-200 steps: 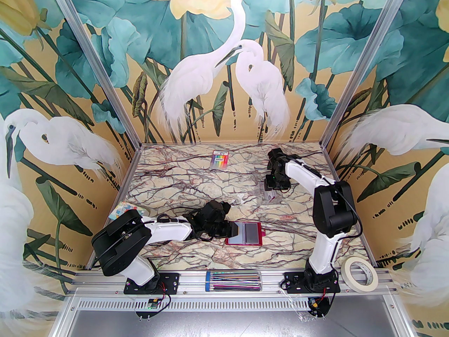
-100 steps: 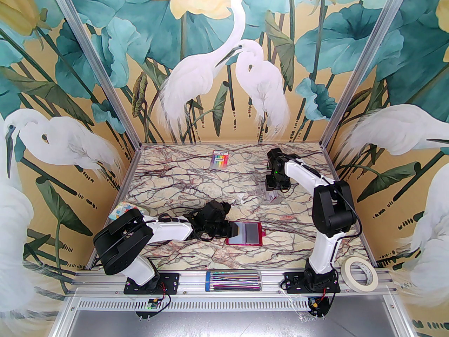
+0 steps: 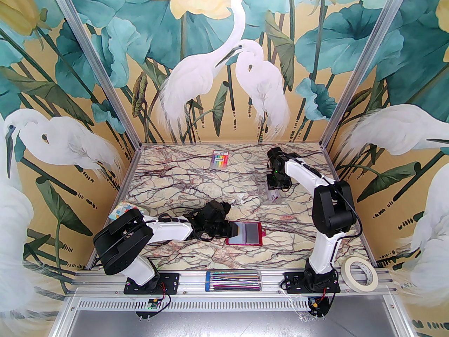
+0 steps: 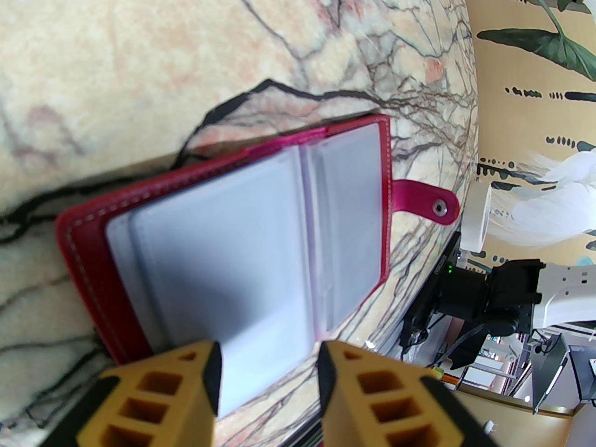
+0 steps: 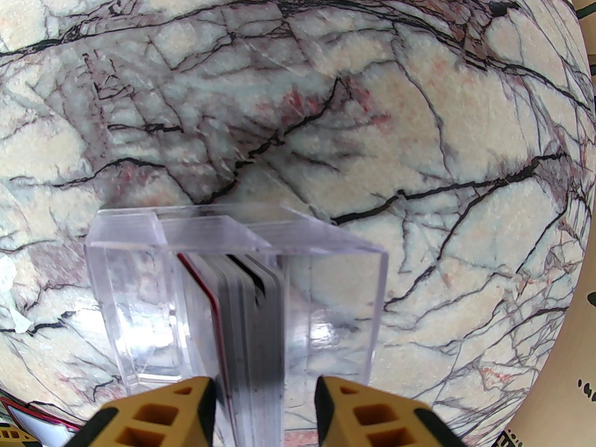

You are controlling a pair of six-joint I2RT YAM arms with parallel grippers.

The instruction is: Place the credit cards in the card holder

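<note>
credit cards (image 5: 251, 324) blurry, chopped off at the bottom edge, card holder (image 4: 93, 231) kinda soft, near corner behind the left gripper (image 4: 269, 366)

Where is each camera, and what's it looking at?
Top external: high behind the bases, looking down on the table; left arm, right arm show.
Left wrist: on the left arm, facing the open card holder; left gripper shows.
Right wrist: on the right arm, facing credit cards in a clear box; right gripper shows.
Shared: top and left wrist show the card holder.

white arm shells (image 3: 305, 174), black joints (image 3: 331, 209), black cables (image 3: 355, 219), yellow hollow-celled end effector fingers (image 4: 153, 389).
</note>
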